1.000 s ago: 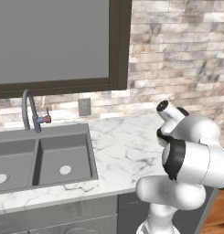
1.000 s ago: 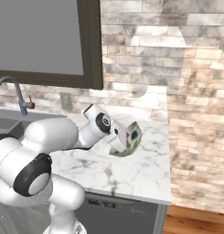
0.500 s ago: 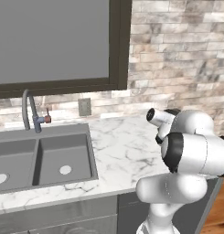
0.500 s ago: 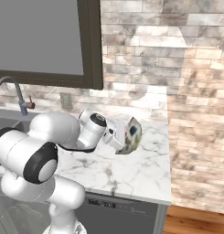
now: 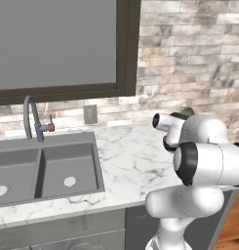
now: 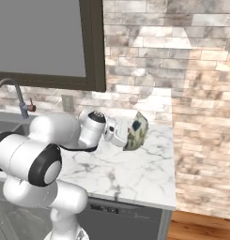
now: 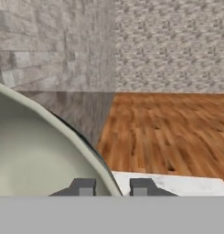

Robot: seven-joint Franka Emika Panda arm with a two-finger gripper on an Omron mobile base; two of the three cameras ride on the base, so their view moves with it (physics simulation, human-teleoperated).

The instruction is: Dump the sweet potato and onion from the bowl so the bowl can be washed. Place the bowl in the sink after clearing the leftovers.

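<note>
1. Since the earlier frames the arm has swung further toward the right side of the counter. In the right base view the bowl [image 6: 137, 130] has gone from mouth facing up-left to tipped on edge, still just right of centre.
2. Bowl: held in the air above the marble counter [image 6: 130, 171], rim roughly vertical, grey-olive outside facing the camera. In the hand view its pale cream inside [image 7: 35, 155] fills the lower left, thin rim curving down to the fingertips.
3. Gripper [image 7: 112, 187]: the two dark fingertips [image 7: 83, 187] stand close together either side of the bowl's rim, pinching it.
4. Beyond the rim, hand view: wooden floor [image 7: 173, 132] centre right, stone wall across the top.
5. Sink [image 5: 43, 168]: lower left of the left base view, well apart from the bowl; grey faucet [image 5: 32, 117] behind it.
6. Sweet potato, onion: cannot tell where they are.
</note>
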